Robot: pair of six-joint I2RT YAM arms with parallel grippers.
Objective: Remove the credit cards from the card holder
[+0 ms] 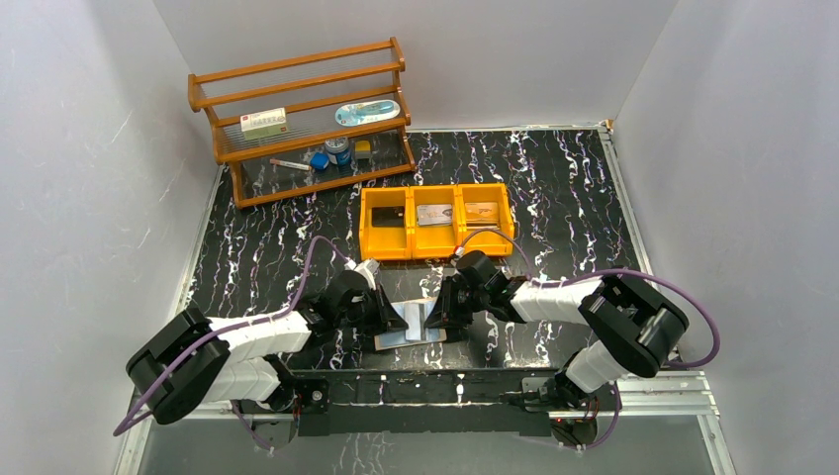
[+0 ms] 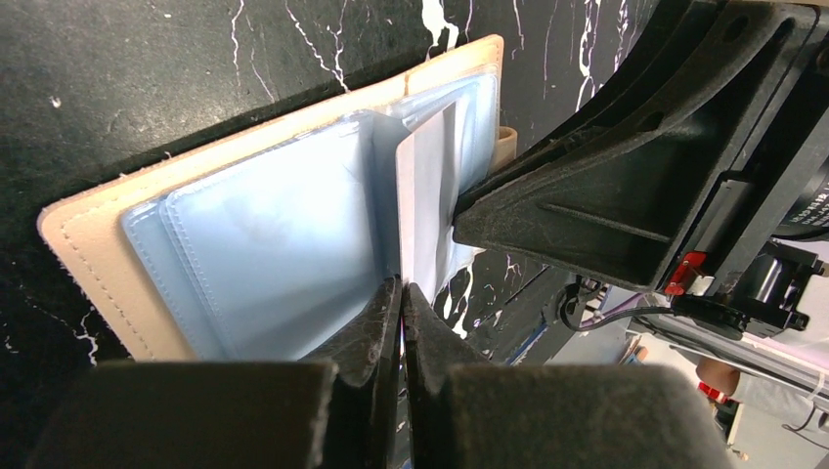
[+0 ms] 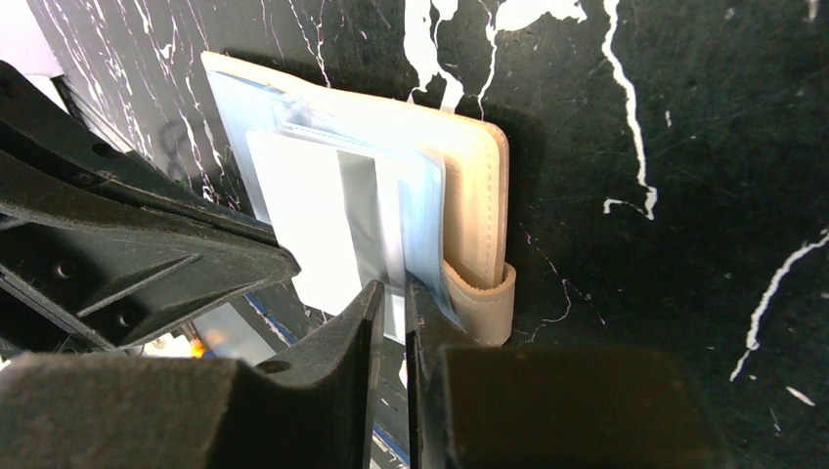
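Top external view: left gripper (image 1: 398, 323) and right gripper (image 1: 431, 319) meet tip to tip over the card holder (image 1: 411, 337); their bodies cover its two ends, leaving the middle showing
Hidden: in both wrist views the opposite gripper blocks part of the holder; the spot where each pair of fingers closes is in shadow
Card holder: lies open on the table (image 1: 564, 198), directly under both sets of fingertips; tan cover down, pale blue panels up; long axis runs from the left arm's side to the right arm's side
Credit card (image 2: 428, 195): stands on edge at the holder's middle, between the two grippers; white with a darker grey band; its lower edge is lost among the fingers
Left gripper: narrowed to a slit, seemingly pinching the credit card's edge that rises just ahead of its tips
Right gripper: narrow, opening at the credit card's near edge
Other cards (image 1: 435, 214): lie in the yellow bin (image 1: 435, 250), well beyond both grippers; faces too small to read
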